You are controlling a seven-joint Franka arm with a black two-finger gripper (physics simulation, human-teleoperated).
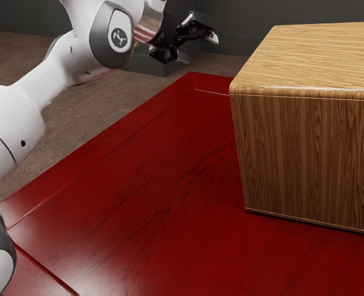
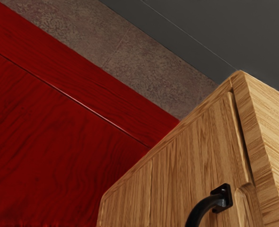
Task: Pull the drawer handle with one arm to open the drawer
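Currently, you are holding the gripper (image 1: 191, 44) high near the red table's (image 1: 139, 203) far corner, fingers spread and gripping nothing, well apart from the wooden cabinet (image 1: 305, 123). The black drawer handle (image 2: 208, 208) is sitting untouched on the cabinet's drawer front (image 2: 187, 175).

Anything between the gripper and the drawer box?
Nothing. In the exterior view the gripper hangs apart from the drawer box, with grey floor showing in the gap. The wrist view shows the handle unobstructed.

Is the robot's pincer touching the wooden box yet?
Apart. The exterior view shows the pincer up in the air, with grey floor showing between it and the wooden box.
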